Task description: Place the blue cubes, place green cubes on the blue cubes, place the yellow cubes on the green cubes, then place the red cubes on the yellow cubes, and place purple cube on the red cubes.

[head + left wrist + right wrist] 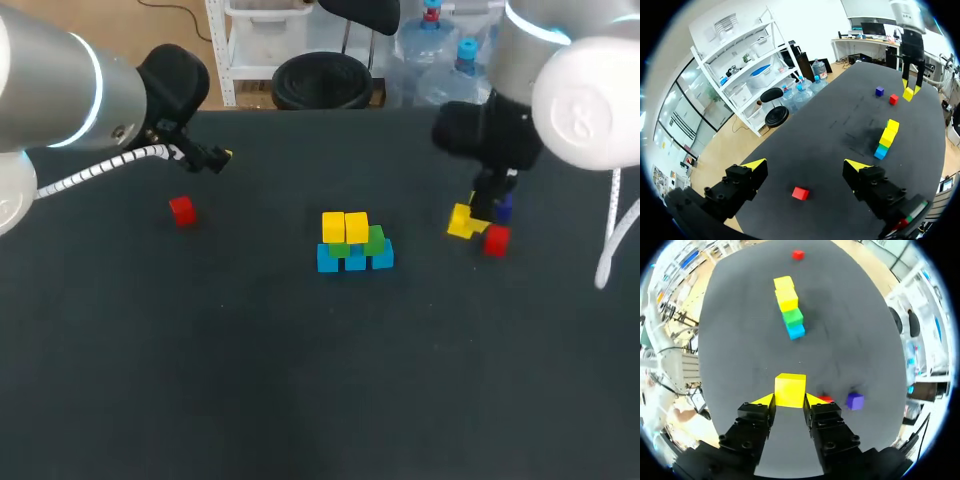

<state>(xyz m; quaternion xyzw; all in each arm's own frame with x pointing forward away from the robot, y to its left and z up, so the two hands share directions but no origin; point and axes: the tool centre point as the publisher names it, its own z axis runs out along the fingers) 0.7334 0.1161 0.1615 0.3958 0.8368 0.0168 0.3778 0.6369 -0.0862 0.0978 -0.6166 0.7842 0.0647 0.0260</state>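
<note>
Clasped a yellow cube (461, 222) in the right gripper (790, 401) at the frame's right. Hung the left gripper (806, 165) wide open, empty, upper left, near a red cube (181, 210).

Site: robotics lab, bench setup, as I read it. Evidence: two silver-and-white robot arms w/ glowing ring lights, left arm (60, 90) & right arm (585, 100), over a wide matt black table (300, 400). Props on it: small plain coloured cubes, e.g. blue/green/yellow cube stack (354, 242) & loose red cube (181, 210). Black yellow-tipped left gripper (805, 164), fingers apart. Right gripper (789, 399) pinches a yellow cube (790, 387).
</note>
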